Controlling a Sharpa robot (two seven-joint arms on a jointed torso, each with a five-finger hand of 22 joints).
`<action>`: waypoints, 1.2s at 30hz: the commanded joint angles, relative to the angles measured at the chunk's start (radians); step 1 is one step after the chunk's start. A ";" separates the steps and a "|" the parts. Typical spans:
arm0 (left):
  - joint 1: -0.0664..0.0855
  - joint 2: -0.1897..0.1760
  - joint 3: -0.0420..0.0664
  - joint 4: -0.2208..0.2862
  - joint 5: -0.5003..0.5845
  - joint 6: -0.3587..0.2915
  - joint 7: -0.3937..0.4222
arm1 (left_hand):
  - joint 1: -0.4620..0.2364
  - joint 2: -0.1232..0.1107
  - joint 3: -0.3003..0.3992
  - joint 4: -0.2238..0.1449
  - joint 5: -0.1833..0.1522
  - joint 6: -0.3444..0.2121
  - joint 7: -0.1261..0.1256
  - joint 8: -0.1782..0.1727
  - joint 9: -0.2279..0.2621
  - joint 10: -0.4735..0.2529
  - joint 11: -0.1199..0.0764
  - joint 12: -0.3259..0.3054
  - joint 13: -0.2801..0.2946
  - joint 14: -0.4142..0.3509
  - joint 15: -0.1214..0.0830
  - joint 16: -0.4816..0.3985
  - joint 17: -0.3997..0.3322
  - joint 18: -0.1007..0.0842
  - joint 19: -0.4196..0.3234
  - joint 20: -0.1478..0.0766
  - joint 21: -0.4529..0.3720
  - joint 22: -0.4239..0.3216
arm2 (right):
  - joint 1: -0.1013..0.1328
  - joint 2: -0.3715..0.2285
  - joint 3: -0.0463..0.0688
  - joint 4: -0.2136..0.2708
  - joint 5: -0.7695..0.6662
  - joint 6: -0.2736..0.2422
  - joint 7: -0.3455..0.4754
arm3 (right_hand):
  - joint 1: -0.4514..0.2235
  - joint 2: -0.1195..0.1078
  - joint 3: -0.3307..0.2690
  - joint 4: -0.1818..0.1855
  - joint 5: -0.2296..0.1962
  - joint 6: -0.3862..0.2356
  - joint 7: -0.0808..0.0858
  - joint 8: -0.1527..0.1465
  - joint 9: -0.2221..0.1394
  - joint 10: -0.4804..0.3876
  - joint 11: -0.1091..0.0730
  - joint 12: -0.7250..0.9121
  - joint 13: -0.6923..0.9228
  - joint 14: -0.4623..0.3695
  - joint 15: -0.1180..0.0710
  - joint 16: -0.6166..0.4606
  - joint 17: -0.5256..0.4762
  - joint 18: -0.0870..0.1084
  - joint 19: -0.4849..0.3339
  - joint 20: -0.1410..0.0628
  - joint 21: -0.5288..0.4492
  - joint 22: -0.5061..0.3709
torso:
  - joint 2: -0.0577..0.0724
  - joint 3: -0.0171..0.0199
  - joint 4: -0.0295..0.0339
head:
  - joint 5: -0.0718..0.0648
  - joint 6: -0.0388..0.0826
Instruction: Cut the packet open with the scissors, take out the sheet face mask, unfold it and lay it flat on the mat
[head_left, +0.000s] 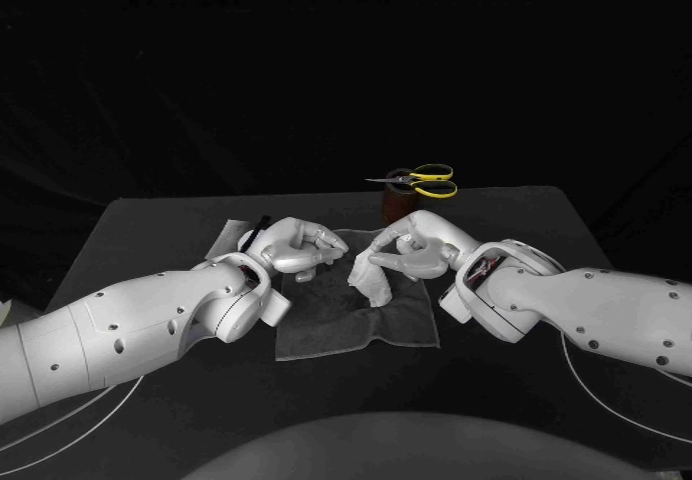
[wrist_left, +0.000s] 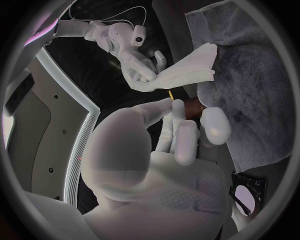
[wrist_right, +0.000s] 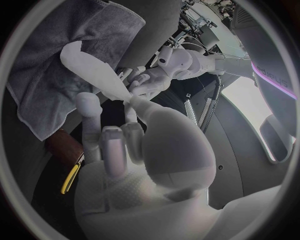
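Observation:
The white sheet mask (head_left: 372, 276), still folded into a narrow strip, hangs over the grey mat (head_left: 361, 325). My right hand (head_left: 413, 250) pinches its upper end; the left wrist view shows that right hand (wrist_left: 134, 65) holding the mask (wrist_left: 187, 70) above the mat (wrist_left: 256, 90). My left hand (head_left: 297, 246) hovers just left of the mask, fingers loosely bent and holding nothing (wrist_left: 187, 135). In the right wrist view the mask (wrist_right: 94, 70) runs out from my right hand's fingertips (wrist_right: 133, 102) toward the grey mat. The pale packet (head_left: 231, 238) lies behind my left wrist, partly hidden.
Yellow-handled scissors (head_left: 418, 180) lie across the top of a brown holder (head_left: 395, 205) at the table's far edge, just behind both hands. The holder (wrist_left: 190, 107) sits behind my right hand. The mat is rumpled along its near edge.

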 joint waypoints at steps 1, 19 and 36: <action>0.000 0.000 0.001 0.004 0.007 -0.025 -0.009 | -0.010 0.001 0.011 -0.001 0.001 0.006 -0.004 0.056 0.040 0.003 -0.006 0.006 0.002 0.007 0.001 0.004 0.000 -0.017 0.007 0.001 0.004 0.002 | 0.000 0.000 0.001 0.001 0.001 0.006 -0.001 | 0.005 -0.005 -0.005 0.001 0.004 0.005 -0.001 0.006 0.004 0.039 -0.006 -0.001 0.154 0.086 -0.008 0.005 0.215 0.009 -0.003 -0.002 0.000 0.057 | 0.000 0.0001 -0.0003 | 0.000 0.000; 0.000 0.023 0.001 0.011 0.015 0.061 0.016 | -0.098 -0.079 -0.276 0.098 0.001 -0.123 0.037 -0.034 0.003 -0.048 0.042 -0.106 -0.067 -0.087 0.044 -0.036 -0.139 0.005 -0.073 0.038 -0.099 -0.090 | 0.000 0.009 0.001 -0.001 0.000 0.037 -0.003 | 0.010 0.021 -0.007 0.012 0.004 -0.019 0.006 0.006 0.003 0.038 -0.002 -0.005 0.152 0.082 -0.006 0.001 0.208 0.010 -0.009 -0.003 -0.020 0.053 | 0.000 0.0001 -0.0015 | 0.001 0.000; 0.000 0.027 0.001 0.007 0.022 0.125 -0.005 | 0.012 -0.055 -0.325 0.089 0.001 -0.077 0.031 -0.062 -0.031 -0.021 0.035 -0.085 -0.063 -0.070 0.039 -0.026 -0.110 0.003 -0.060 0.037 -0.095 -0.081 | 0.000 0.012 0.001 0.001 -0.001 0.034 0.004 | 0.012 0.026 -0.006 0.012 0.004 -0.024 0.007 0.005 0.003 0.039 -0.001 -0.003 0.153 0.082 -0.005 0.002 0.209 0.009 -0.009 -0.003 -0.018 0.054 | 0.000 0.0001 -0.0002 | -0.003 0.000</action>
